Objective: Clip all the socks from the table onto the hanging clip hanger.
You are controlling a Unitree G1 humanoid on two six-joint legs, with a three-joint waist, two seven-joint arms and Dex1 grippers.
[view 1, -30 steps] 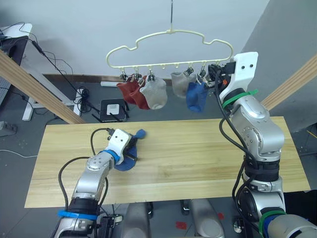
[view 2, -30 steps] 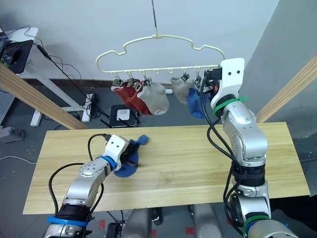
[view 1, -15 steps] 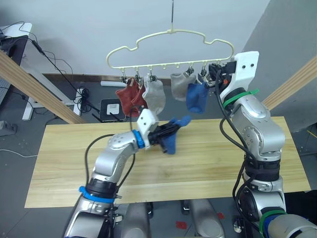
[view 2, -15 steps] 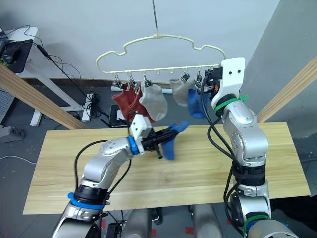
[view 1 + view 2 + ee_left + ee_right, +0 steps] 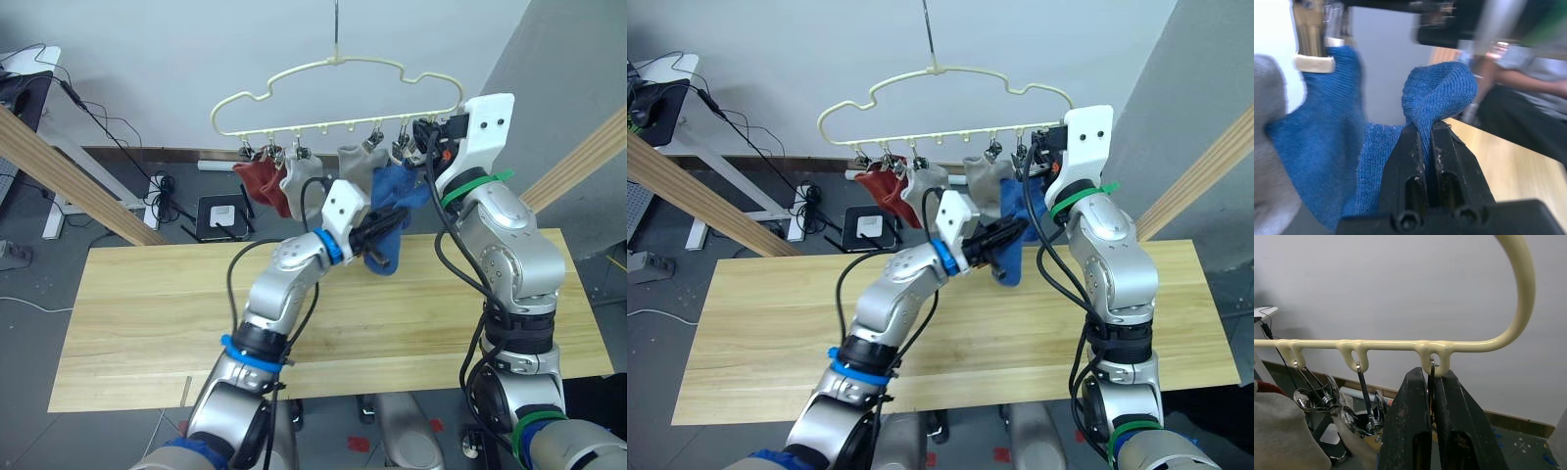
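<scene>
Head view: left gripper (image 5: 380, 227) clamped on blue sock (image 5: 388, 240), raised just under clip hanger (image 5: 338, 67), above table (image 5: 147, 294); left wrist: sock cuff (image 5: 1437, 93) pinched between fingers; right wrist: right gripper (image 5: 1433, 396) closed on end clip (image 5: 1431, 374).

You are in a lab or test room: behind the bench (image 5: 137, 323) lie loose cables (image 5: 127, 147), a power strip (image 5: 217, 165) and bare grey floor (image 5: 59, 269).
</scene>
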